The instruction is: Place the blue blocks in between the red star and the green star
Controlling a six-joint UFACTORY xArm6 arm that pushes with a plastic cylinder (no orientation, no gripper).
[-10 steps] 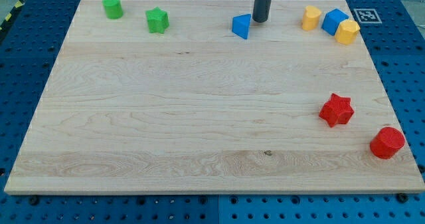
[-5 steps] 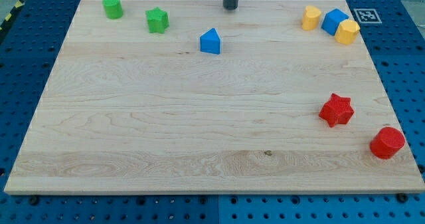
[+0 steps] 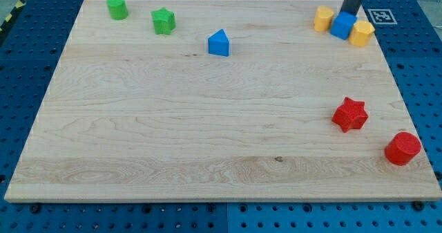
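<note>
Red star (image 3: 350, 114) at right of frame, above the red cylinder (image 3: 402, 148). Blue triangular block (image 3: 219, 43) upper centre, green star (image 3: 164, 21) upper left. Tip (image 3: 351, 14) at top right, touching blue cube (image 3: 342, 26) between two yellow blocks (image 3: 323, 18); no jaws on rod.

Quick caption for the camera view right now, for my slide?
My tip touches the top edge of the blue block wedged between two yellow blocks.

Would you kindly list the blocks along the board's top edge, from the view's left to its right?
Green cylinder → green star → blue triangular block → yellow block → blue block, with my tip at its top edge → second yellow block.
</note>
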